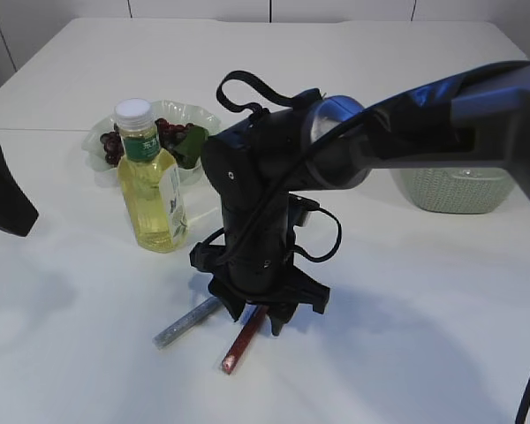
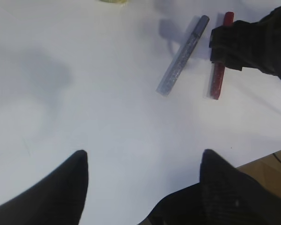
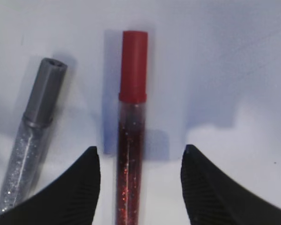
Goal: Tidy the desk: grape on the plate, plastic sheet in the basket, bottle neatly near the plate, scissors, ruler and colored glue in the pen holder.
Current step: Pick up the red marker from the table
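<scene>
The right arm's bulk hides the upper ends of the red glue tube (image 1: 243, 343) and silver glue tube (image 1: 186, 322) lying on the white table (image 1: 406, 353). The right gripper (image 3: 140, 183) points straight down, jaws apart, straddling the red tube without touching. The left gripper (image 2: 143, 180), spread and empty, hovers nearby, mostly cropped.

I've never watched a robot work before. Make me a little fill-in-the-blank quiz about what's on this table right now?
1. The right gripper hangs with open jaws on either side of the ____ glitter glue tube.
2. Beside it lies a ____ glitter glue tube.
3. The grapes sit on a plate behind the bottle, whose cap is ____.
4. The left gripper holds ____.

Missing words: red; silver; white; nothing
</scene>
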